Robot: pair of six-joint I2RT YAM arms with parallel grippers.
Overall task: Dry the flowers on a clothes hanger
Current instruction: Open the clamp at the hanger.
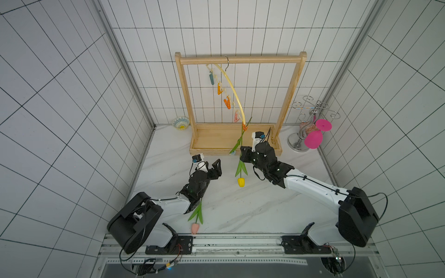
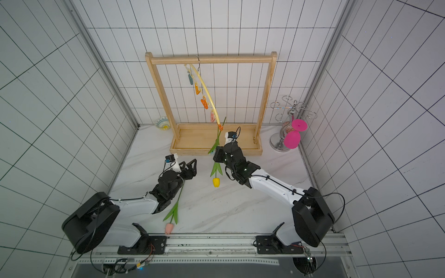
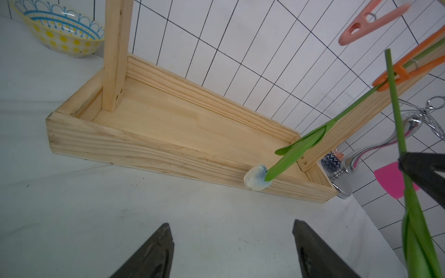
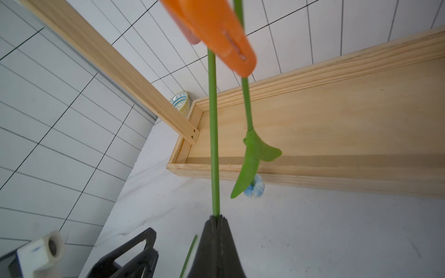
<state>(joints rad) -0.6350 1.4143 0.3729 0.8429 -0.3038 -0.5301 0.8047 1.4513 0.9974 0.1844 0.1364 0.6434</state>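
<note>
The pale-yellow clothes hanger [image 1: 232, 89] hangs by its hook from the wooden rack, its clips dangling. Its lowest orange clip [image 1: 244, 126] [image 4: 216, 31] holds the white-bluish flower [image 1: 233, 152] [image 3: 256, 180] head down. My right gripper [image 1: 241, 157] [image 4: 218, 217] is shut on the stem of the yellow flower [image 1: 241, 182], whose head hangs down. That stem's upper end [image 3: 391, 69] stands beside the orange clip. My left gripper [image 1: 218, 168] [image 3: 231, 225] is open and holds nothing, left of the yellow flower. The pink flower [image 1: 194, 228] lies on the table, its stem partly under the left arm.
The wooden rack [image 1: 240, 59] has a tray base [image 1: 209, 150] at the back. A patterned bowl [image 1: 181, 122] sits left of it. A silver swirl-armed stand [image 1: 310, 113] with a magenta goblet [image 1: 313, 140] is at the right. Tiled walls close in on three sides.
</note>
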